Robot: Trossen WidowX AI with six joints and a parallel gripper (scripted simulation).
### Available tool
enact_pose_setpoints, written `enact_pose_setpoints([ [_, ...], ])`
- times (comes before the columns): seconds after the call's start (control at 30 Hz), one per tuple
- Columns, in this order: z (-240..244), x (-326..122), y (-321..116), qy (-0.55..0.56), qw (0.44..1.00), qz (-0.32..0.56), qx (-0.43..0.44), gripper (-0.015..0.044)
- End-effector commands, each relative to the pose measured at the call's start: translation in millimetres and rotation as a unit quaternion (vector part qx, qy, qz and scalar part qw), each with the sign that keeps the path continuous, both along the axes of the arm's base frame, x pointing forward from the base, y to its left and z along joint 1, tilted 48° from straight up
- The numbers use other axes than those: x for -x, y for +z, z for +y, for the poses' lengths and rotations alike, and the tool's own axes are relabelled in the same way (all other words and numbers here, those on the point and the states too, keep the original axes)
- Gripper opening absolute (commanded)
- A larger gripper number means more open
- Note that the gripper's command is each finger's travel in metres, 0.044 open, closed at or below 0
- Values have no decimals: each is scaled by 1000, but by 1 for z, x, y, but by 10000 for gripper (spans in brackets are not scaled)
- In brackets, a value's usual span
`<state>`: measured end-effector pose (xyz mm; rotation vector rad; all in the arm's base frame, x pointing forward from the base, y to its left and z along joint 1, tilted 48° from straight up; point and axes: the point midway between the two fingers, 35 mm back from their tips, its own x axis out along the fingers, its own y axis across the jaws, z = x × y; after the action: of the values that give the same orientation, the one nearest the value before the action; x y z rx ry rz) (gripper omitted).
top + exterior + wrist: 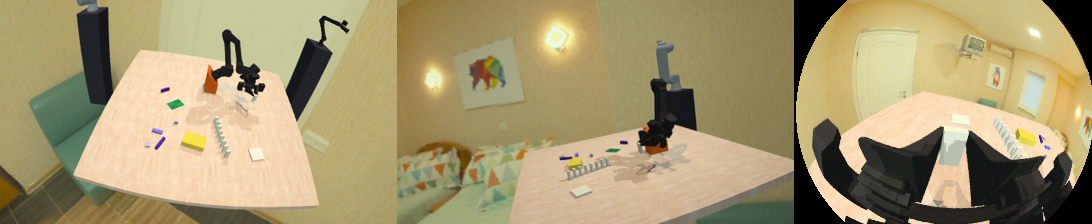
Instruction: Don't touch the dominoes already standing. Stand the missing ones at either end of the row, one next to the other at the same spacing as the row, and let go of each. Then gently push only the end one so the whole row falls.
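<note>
Pinching one pale domino (254, 98) (639, 147) (954, 145) upright btwn fingertips, gripper (254, 94) (641, 144) (955, 132) above tabletop (133, 173) (697, 187) (914, 112), near arm's orange base (210, 87) (657, 149). Row of standing dominoes (220, 133) (585, 169) (1005, 133) well apart from grip; yellow block (194, 141) (575, 163) (1026, 137) beside row, w/ white square (256, 154) (581, 191) (960, 119) on opp. side.

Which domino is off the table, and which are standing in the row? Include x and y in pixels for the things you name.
The domino (254, 98) (640, 147) (953, 146) in the gripper (253, 95) (641, 143) (955, 132) is raised; the others stand in the row beside the yellow block (194, 141) (575, 163) (1026, 137).
</note>
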<state>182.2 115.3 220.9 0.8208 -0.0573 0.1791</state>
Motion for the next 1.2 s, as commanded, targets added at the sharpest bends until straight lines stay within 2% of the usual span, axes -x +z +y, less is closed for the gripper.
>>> enact_pose_setpoints([
  [0.0, 0, 0, 0, -1, 1000, 1, -4, 107],
  [1.17, 43, -10, -22, 2, 1000, 18, -6, 107],
])
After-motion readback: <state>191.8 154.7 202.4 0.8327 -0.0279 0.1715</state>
